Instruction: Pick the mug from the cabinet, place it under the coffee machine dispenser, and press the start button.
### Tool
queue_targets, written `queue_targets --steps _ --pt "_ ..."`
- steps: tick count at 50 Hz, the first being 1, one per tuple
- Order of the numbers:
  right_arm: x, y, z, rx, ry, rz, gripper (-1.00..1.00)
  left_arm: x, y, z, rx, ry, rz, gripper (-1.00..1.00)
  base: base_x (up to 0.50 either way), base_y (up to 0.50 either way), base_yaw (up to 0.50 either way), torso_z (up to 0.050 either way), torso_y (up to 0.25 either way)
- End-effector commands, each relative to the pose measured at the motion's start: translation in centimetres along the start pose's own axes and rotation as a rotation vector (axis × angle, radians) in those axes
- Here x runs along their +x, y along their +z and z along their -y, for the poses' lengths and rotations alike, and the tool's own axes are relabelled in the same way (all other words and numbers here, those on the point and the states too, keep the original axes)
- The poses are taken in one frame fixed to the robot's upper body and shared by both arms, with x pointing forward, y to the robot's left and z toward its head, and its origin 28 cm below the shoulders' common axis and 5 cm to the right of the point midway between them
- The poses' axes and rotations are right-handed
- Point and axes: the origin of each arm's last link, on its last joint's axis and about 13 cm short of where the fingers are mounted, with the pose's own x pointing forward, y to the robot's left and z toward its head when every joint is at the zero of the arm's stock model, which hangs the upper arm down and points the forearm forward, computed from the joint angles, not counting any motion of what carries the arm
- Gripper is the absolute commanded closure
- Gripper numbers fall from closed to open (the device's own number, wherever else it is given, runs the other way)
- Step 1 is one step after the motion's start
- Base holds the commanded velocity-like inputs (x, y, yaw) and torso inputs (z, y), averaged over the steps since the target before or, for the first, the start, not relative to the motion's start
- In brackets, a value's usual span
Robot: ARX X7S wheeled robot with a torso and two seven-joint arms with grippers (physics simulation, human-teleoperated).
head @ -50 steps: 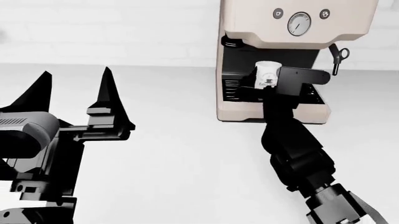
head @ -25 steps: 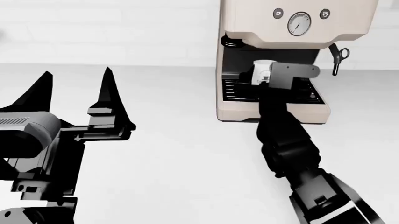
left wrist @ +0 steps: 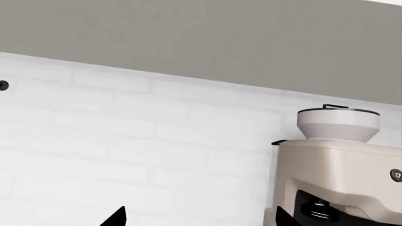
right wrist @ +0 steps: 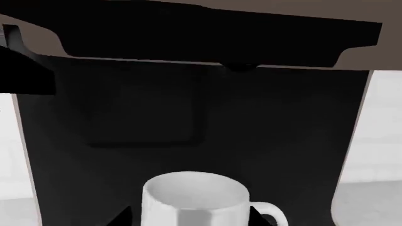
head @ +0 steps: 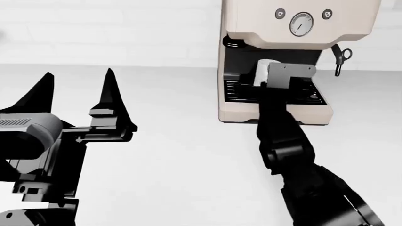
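The white mug (head: pixel 261 71) (right wrist: pixel 193 200) is upright inside the black recess of the cream coffee machine (head: pixel 276 110), over the slotted drip grille (head: pixel 236 92). My right gripper (head: pixel 266 75) (right wrist: pixel 188 217) is shut on it, one fingertip on each side, and the handle sticks out past one finger. The black round dispenser (head: pixel 234 43) (left wrist: pixel 317 207) hangs at the recess's upper left, left of the mug in the head view. Two round buttons (head: pixel 280 13) flank the gauge (head: pixel 301 23). My left gripper (head: pixel 78 87) (left wrist: pixel 199 221) is open and holds nothing, far left of the machine.
The machine stands on a white counter (head: pixel 182 155) against a white brick wall (left wrist: pixel 125 141). A steam wand (head: pixel 342 59) hangs on the machine's right side. A grey bean hopper (left wrist: pixel 338 123) tops it. My right forearm (head: pixel 285 141) crosses the counter in front of the machine.
My right gripper has carried the mug to the left and deeper into the recess, and the forearm swung left with it. The left arm has not moved.
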Motion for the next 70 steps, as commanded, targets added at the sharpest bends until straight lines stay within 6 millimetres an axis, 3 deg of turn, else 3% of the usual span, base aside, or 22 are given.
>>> queue_targets --steps 1,16,28,44,70 --pt "-0.2 -0.9 0.3 -0.012 -0.007 -0.043 -1.0 0.0 -0.1 0.0 0.0 -0.001 -0.002 -1.0 0.0 0.0 0.0 0.0 0.0" --pt "-0.4 -0.6 0.3 -0.007 -0.001 -0.032 -1.0 0.0 -0.1 0.0 0.001 -0.002 -0.002 -1.0 0.0 0.0 0.0 0.0 0.0" --pt "-2.3 1.1 1.1 -0.001 0.007 0.014 -1.0 -0.1 0.1 0.1 0.001 -0.002 0.001 -1.0 0.0 0.0 0.0 0.0 0.0" --pt "-3.9 1.0 1.5 0.027 0.026 0.017 -1.0 -0.2 0.1 0.1 0.002 -0.004 0.003 -1.0 0.0 0.0 0.0 0.0 0.0" --pt "-9.6 4.7 2.9 0.106 0.125 0.094 -1.0 -0.2 0.1 0.1 0.003 -0.005 0.004 -1.0 0.0 0.0 0.0 0.0 0.0"
